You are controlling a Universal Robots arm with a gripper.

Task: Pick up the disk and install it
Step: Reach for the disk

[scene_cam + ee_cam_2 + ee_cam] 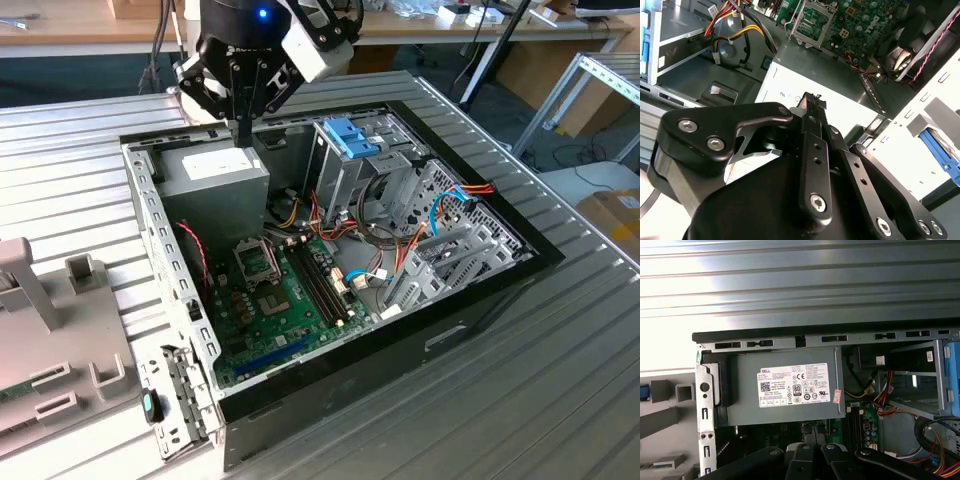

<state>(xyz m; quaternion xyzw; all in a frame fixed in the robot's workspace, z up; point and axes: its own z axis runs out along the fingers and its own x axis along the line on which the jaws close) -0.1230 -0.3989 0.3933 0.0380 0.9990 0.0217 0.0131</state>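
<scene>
My gripper (243,138) hangs shut and empty just above the white sticker of the big grey box (215,175) in the back corner of the open computer case (150,230). In the second wrist view its black fingers (810,107) (812,452) meet over that box (790,385). The disk is out of view as a whole. A strip of blue plastic (940,150) lies in the pale fixture beside the case, and I cannot tell what it belongs to. The silver cage (350,175) with the blue latch (352,138) stands to the exterior view's right of the gripper.
The green motherboard (280,290) fills the case floor, with red, orange and blue cables (440,215) around the cage. A grey fixture (50,350) with raised blocks sits at the exterior view's left on the ribbed metal table (560,380).
</scene>
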